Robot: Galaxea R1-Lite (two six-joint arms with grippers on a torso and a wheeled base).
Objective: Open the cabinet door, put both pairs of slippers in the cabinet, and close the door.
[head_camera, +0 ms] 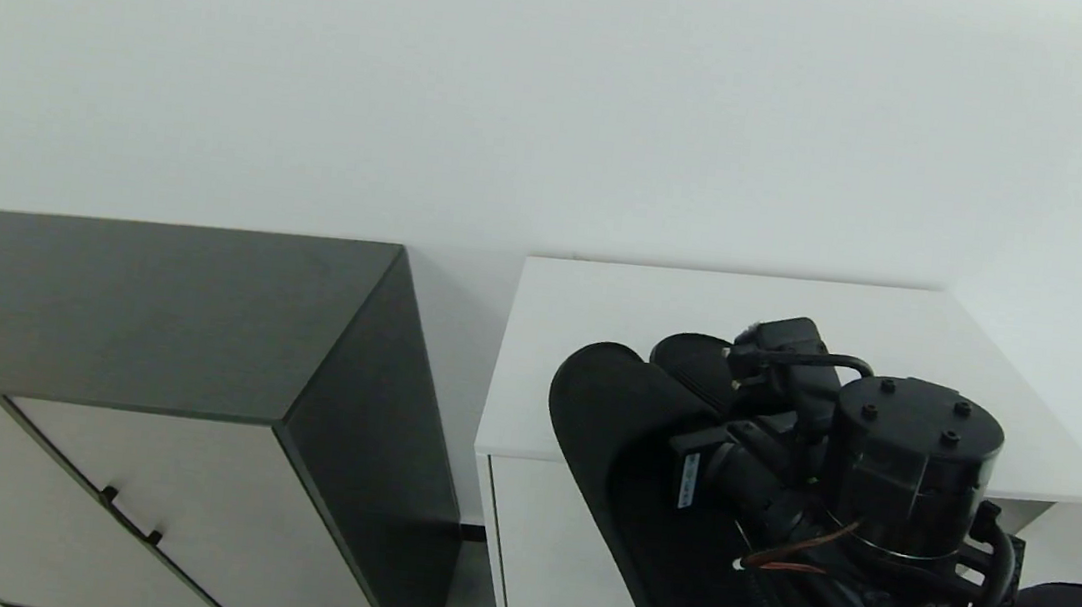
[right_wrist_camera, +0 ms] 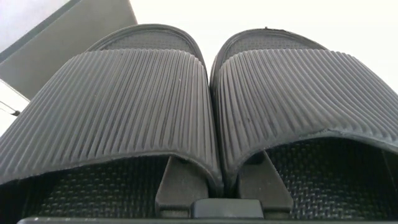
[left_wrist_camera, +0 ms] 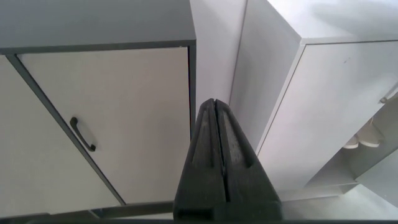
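A pair of black slippers (right_wrist_camera: 155, 106) with ribbed straps hangs in my right gripper (right_wrist_camera: 219, 171). One finger (right_wrist_camera: 180, 186) sits inside each slipper, clamping their inner walls together. In the head view the black slippers (head_camera: 626, 453) are held tilted, soles away from the camera, in front of the white cabinet (head_camera: 801, 321). My left gripper (left_wrist_camera: 215, 112) is shut with nothing in it. It points at the gap between a dark-framed cabinet (left_wrist_camera: 124, 124) and the white cabinet (left_wrist_camera: 323, 106). Something pale, perhaps white slippers (left_wrist_camera: 364, 140), lies on a low shelf inside the white cabinet.
The dark-framed cabinet (head_camera: 149, 303) stands left of the white one, its light doors carrying black handles (head_camera: 131, 517). A narrow gap separates the two cabinets. A plain white wall rises behind both.
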